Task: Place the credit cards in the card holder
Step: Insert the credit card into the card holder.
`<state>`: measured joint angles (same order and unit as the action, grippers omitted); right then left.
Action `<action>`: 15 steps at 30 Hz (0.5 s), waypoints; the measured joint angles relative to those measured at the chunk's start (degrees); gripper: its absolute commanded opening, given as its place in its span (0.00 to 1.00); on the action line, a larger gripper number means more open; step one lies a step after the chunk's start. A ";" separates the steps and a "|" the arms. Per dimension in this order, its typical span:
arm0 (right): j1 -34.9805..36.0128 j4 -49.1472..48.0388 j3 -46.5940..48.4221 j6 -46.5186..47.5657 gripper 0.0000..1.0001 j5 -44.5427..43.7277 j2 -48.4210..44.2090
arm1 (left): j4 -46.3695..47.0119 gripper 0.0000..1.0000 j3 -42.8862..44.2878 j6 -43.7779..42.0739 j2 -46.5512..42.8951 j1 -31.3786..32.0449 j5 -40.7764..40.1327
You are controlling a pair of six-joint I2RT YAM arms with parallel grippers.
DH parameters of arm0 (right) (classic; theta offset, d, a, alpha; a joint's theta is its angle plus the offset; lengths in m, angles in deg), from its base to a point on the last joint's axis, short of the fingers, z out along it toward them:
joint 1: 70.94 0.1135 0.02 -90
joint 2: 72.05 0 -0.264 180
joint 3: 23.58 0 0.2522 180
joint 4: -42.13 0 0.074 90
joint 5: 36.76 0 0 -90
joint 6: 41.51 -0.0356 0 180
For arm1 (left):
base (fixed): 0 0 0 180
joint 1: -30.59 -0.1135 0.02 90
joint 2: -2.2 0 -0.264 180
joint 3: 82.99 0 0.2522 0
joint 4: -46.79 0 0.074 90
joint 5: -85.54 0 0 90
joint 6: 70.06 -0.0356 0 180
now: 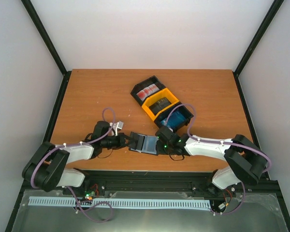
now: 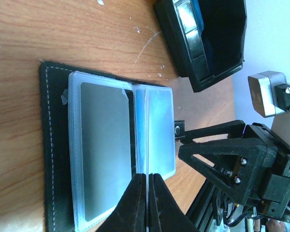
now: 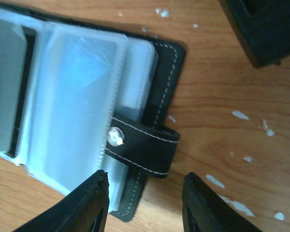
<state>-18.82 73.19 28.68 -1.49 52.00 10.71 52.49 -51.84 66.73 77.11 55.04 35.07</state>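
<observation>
Surface: wood-grain table point(image 1: 87, 87) with white walls round it and pale flecks on the wood.
Wallet: the wallet point(image 1: 145, 143) lies open and flat near the front edge, between your two arms. Its clear pockets point(image 2: 106, 154) face up.
Tab: the clasp tab point(image 3: 145, 142) is folded in over the pocket edge, with its metal snap point(image 3: 117, 136) showing.
Cards: the blue cards point(image 1: 176, 118) sit in the nearest of the joined bins point(image 1: 146, 109), just beyond the wallet. A red-and-white one point(image 1: 147, 92) is in the farthest bin, and something dark is in the yellow middle one.
Left claw: your left claw point(image 2: 147, 203) is closed, tips together over the near edge of the pockets. It pinches a clear sleeve.
Right claw: your right claw point(image 3: 145, 203) is spread and empty. It hangs just above the tab end of the wallet, one finger to either side of the tab.
Pocket contents: the sleeve nearest the tab has a blue tint, but it cannot be told whether that is a card or just sheen.
Step (judged): a clear sleeve is being turned and no card is in hand, so you are still leafing the wallet open.
Next move (judged): finish turning the sleeve, then send the right claw to the near bin and take one blue card by its short edge. Bring it back level with a pocket mouth, and keep the tab clear of the slot.
Writing: none is readable, and no brand can be made out on the wallet, cards or bins.
</observation>
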 measured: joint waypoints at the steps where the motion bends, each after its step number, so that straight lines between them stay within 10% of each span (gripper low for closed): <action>1: 0.00 0.52 0.04 0.50 0.44 -0.07 0.48 | 0.92 0.01 0.00 0.33 0.90 0.28 0.09; 15: 0.42 2.47 1.86 3.04 0.46 -0.02 2.73 | 9.84 0.01 -0.02 3.48 8.20 7.50 -5.55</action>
<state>-18.41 75.66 30.54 1.55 51.98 13.44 62.33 -51.86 70.20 85.31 62.54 29.52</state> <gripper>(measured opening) 0.458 0.026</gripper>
